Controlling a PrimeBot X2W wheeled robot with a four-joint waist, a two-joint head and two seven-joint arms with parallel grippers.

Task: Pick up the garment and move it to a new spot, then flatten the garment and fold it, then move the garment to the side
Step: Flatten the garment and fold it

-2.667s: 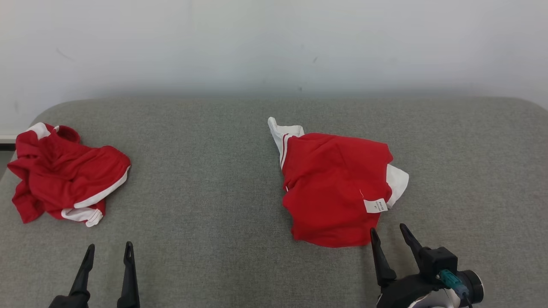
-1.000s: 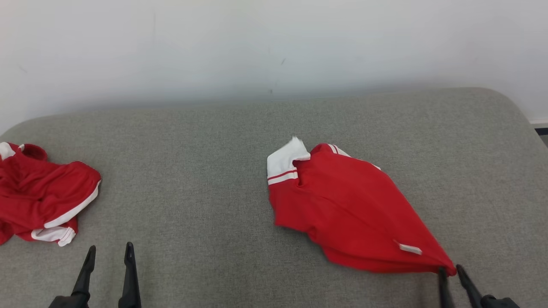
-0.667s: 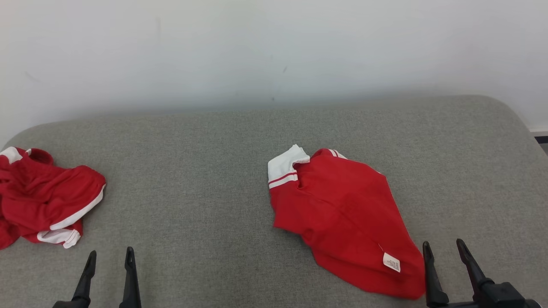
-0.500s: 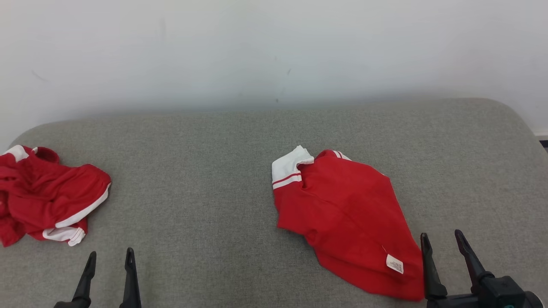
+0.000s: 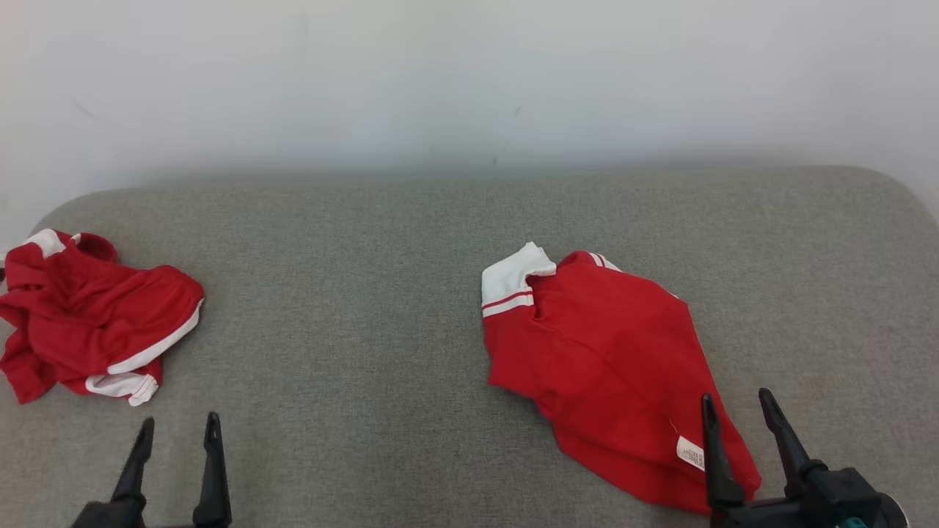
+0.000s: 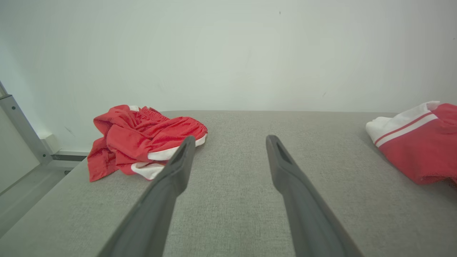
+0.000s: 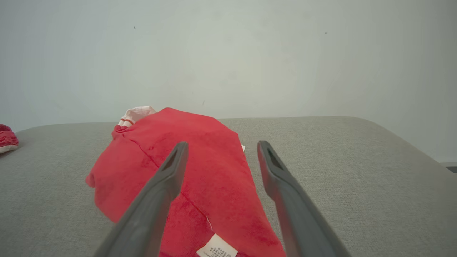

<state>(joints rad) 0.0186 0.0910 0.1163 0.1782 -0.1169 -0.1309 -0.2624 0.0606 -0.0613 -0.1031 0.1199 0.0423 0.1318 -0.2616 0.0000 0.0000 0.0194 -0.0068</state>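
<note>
We find one piece of writing: a small white label [image 5: 690, 452] sewn to the red garment [image 5: 609, 367], near its closest corner. It carries several short lines of dark print. We see them in the head view and again at the bottom edge of the right wrist view. In both, the letters are too small and blurred for us to make out any word, brand or number.
</note>
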